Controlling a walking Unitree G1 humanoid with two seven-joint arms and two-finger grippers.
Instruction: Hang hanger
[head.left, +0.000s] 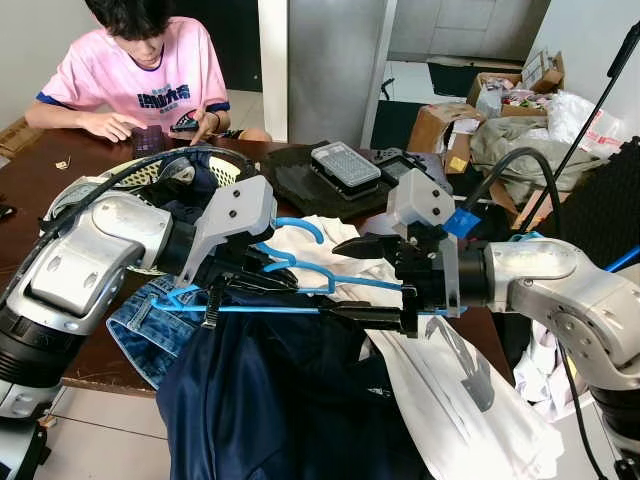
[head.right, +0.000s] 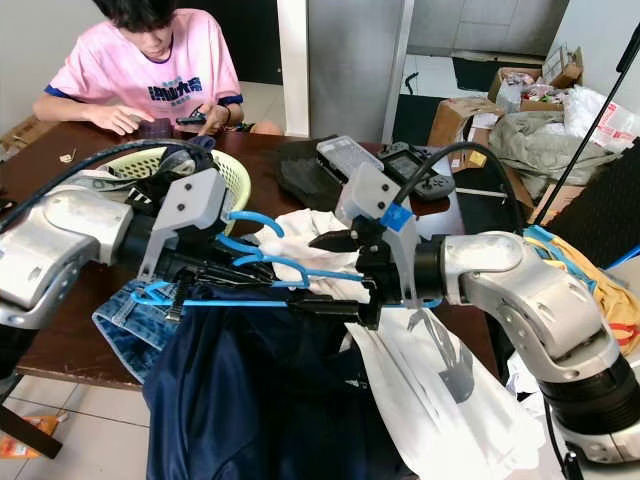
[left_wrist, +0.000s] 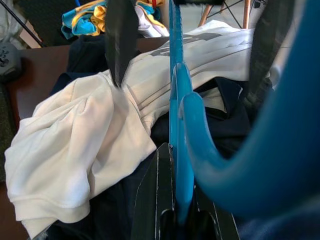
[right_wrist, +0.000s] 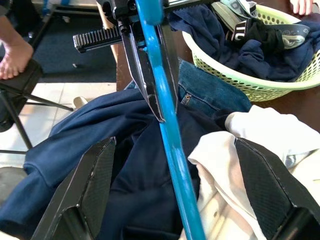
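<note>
Blue hanger (head.left: 300, 285), navy garment (head.left: 280, 400), white shirt (head.left: 460, 400) with grey print, denim jeans (head.left: 140, 335), pale green basket (head.right: 235, 180), dark brown surface (head.left: 30, 180), pink T-shirt (head.left: 130, 75).

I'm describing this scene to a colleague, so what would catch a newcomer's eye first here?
The blue hanger, held by the left gripper above a navy garment draping off the table's near edge. Beside it lies a white shirt, and a person in a pink shirt sits across the table.
</note>
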